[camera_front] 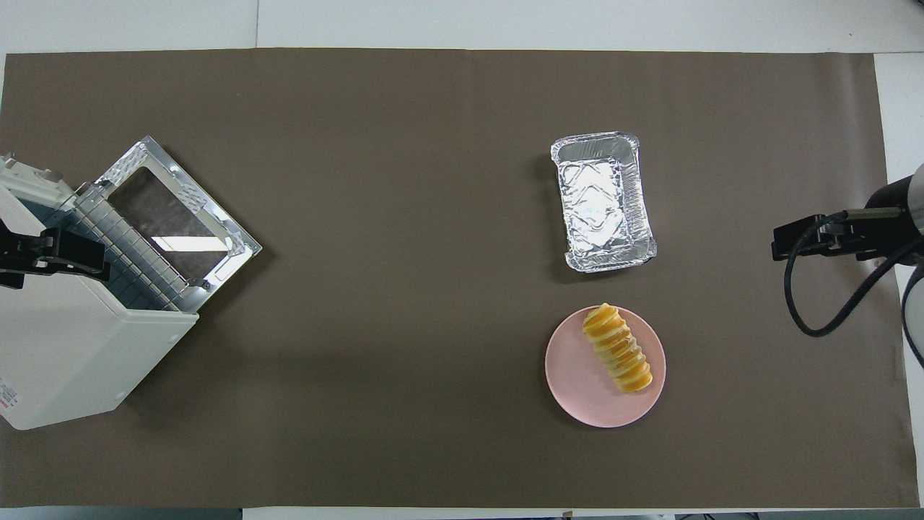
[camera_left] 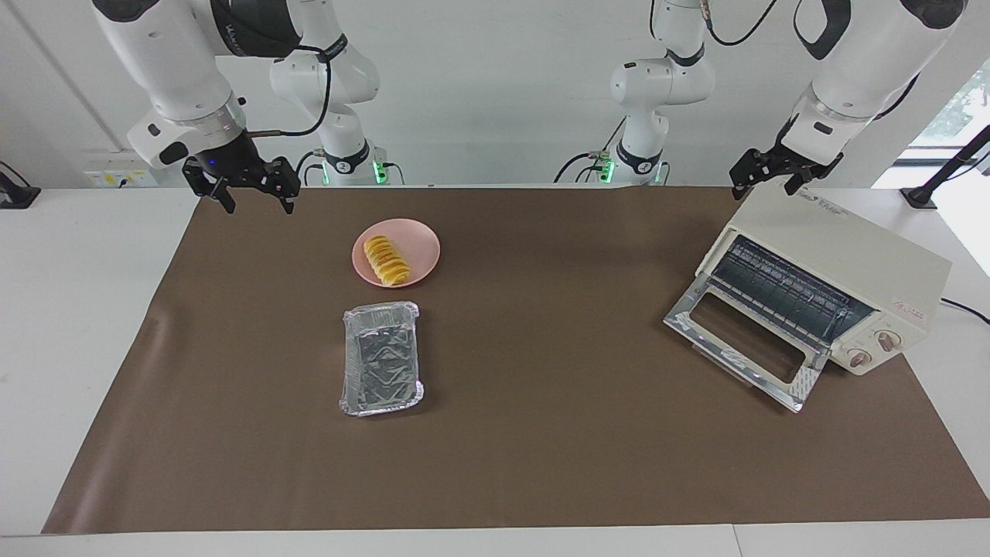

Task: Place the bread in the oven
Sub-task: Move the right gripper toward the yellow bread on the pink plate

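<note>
You see the bread (camera_left: 387, 261) lying on the pink plate (camera_left: 418, 236), toward the right arm's end of the tabletop (camera_left: 541, 449). The oven (camera_left: 835, 255) stands door-down, its interior plainly visible. The right gripper (camera_left: 255, 197) spreads empty fingers; the left gripper's (camera_left: 769, 179) look parted, possibly.

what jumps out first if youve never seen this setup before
The ridged golden-yellow bread loaf stands out, lying on a round pink plate toward the right arm's end of the table, with a crinkled silver foil tray empty beside it, farther from the robots. At the left arm's end, the boxy cream-white toaster oven sits with its glass door dropped open.
</note>
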